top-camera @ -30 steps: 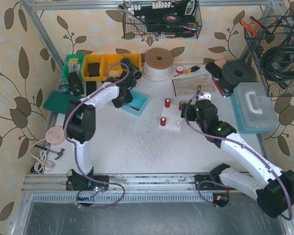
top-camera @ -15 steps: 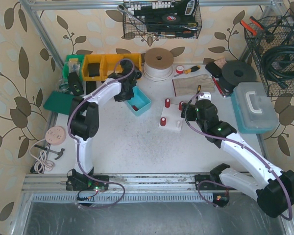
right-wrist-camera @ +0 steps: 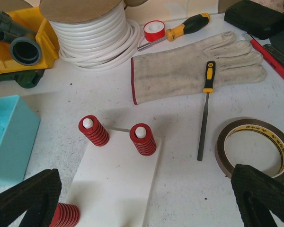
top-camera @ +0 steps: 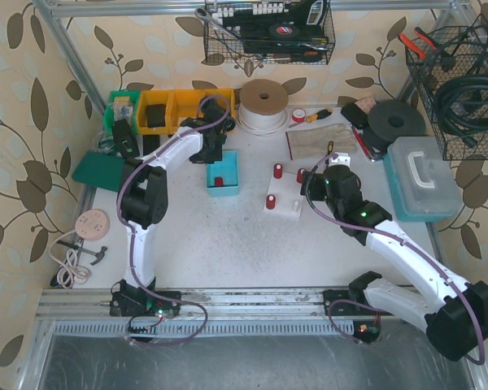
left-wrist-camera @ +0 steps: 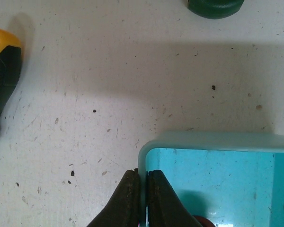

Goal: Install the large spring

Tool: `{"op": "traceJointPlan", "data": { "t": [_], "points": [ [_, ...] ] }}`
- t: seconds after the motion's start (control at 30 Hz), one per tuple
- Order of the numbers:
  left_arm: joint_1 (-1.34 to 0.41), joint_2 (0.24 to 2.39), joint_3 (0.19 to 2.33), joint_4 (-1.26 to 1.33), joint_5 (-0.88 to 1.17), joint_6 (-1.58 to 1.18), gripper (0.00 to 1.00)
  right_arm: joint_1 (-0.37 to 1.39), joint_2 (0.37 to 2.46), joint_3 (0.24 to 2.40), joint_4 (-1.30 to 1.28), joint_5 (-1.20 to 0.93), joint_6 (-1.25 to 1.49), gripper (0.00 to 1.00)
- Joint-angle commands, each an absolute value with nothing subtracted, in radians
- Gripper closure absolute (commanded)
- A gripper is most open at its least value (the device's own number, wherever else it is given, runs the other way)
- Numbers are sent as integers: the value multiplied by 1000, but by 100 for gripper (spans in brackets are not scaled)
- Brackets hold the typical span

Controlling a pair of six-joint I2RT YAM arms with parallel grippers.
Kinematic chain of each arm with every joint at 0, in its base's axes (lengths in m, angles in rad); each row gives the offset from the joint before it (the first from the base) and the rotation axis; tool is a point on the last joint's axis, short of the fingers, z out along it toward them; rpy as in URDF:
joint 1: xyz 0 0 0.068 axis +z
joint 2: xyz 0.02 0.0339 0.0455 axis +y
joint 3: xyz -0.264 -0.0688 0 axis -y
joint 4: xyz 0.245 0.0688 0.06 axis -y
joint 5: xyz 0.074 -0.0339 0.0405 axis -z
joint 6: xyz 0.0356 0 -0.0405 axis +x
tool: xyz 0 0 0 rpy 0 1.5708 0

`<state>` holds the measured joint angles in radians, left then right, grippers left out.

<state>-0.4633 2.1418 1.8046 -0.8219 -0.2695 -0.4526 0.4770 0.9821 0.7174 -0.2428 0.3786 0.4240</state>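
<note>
My left gripper (top-camera: 213, 154) (left-wrist-camera: 142, 189) is shut on the far-left corner of a teal bin (top-camera: 224, 188) (left-wrist-camera: 213, 142). A loose red spring (top-camera: 218, 179) lies inside the bin; only its edge (left-wrist-camera: 203, 221) shows in the left wrist view. My right gripper (top-camera: 313, 185) (right-wrist-camera: 144, 189) is open and empty, hovering over a white peg plate (top-camera: 286, 207) (right-wrist-camera: 116, 184). Three red springs sit on the plate's pegs: two at the far end (right-wrist-camera: 93, 130) (right-wrist-camera: 143, 139) and one at the near left corner (right-wrist-camera: 64, 215). The bin's corner (right-wrist-camera: 9, 137) stands left of the plate.
A white rope spool (top-camera: 263, 106), a glove (right-wrist-camera: 194, 66), a file (right-wrist-camera: 206, 109), a screwdriver (right-wrist-camera: 182, 28) and a brown tape roll (right-wrist-camera: 255, 149) lie behind and right of the plate. Yellow bins (top-camera: 167, 110) stand at the back left. A grey-blue toolbox (top-camera: 423, 175) is on the right.
My left gripper, holding the bin's wall, has turned the teal bin from a slanted pose to square with the table. The right arm has not moved.
</note>
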Motion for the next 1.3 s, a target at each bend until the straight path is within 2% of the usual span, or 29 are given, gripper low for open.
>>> {"op": "traceJointPlan", "data": {
  "t": [0.0,0.2,0.47,0.63,0.8,0.93,1.07,1.17,1.27],
  "points": [
    [-449,2163,1821,-846,-262,-382,89,482,986,746,-243,404,413,3],
    [-449,2172,1845,-839,-254,-388,91,482,987,746,-242,403,413,4],
    [-449,2131,1898,-838,-221,-400,71,482,1012,747,-231,389,410,4],
    [-449,2015,1875,-808,-244,-389,65,482,1026,753,-236,418,384,4],
    [-449,1912,1803,-784,-220,-348,64,482,1017,766,-250,393,363,4],
    [-441,1872,1746,-726,-108,-260,66,482,1004,795,-295,394,346,4],
    [-434,1840,1730,-705,32,-222,68,482,1010,910,-480,408,397,4],
    [-436,1869,1820,-827,87,-115,71,489,1011,977,-593,318,476,4],
    [-429,1896,1835,-893,38,10,73,495,1035,1037,-678,230,579,4]
  ]
}}
